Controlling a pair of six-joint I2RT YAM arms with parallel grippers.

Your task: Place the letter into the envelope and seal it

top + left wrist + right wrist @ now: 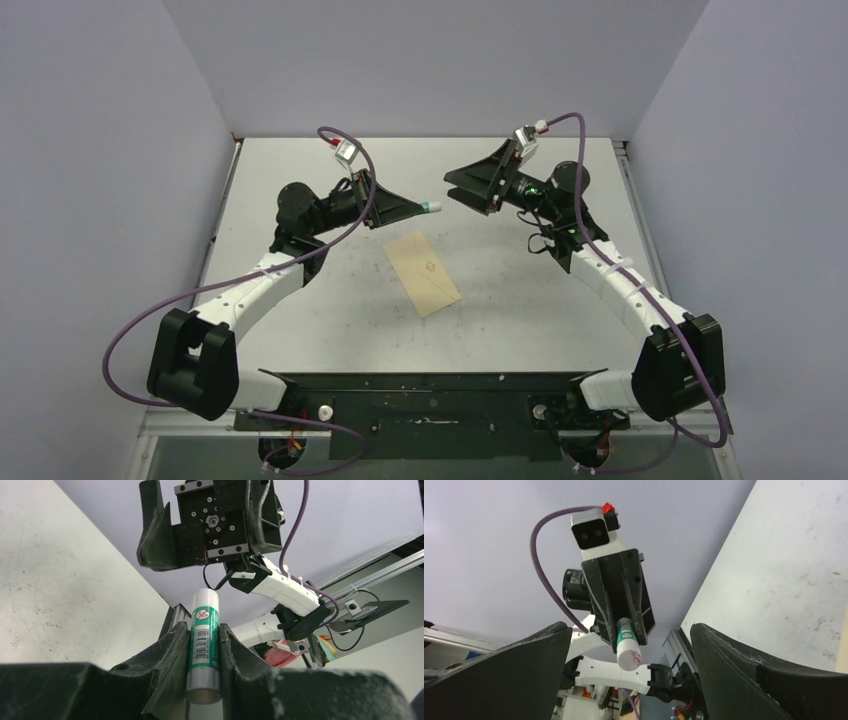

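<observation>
The plain tan envelope (423, 272) lies flat on the table's middle, turned at an angle, below and between the two grippers. The letter does not show in any view. My left gripper (415, 208) is raised above the table and shut on a green and white glue stick (433, 207), whose capped white end points at the right gripper. In the left wrist view the stick (204, 640) stands clamped between the fingers. My right gripper (452, 184) is open and empty, facing the stick's tip a short way off. The right wrist view shows the stick (626, 647) between its spread fingers (749, 675).
The grey table (300, 180) has a metal rail along its left edge (222, 210) and right edge (632, 200). Lilac walls close in the back and sides. Purple cables (125, 340) loop from both arms. The arms' black base plate (430, 400) spans the near edge.
</observation>
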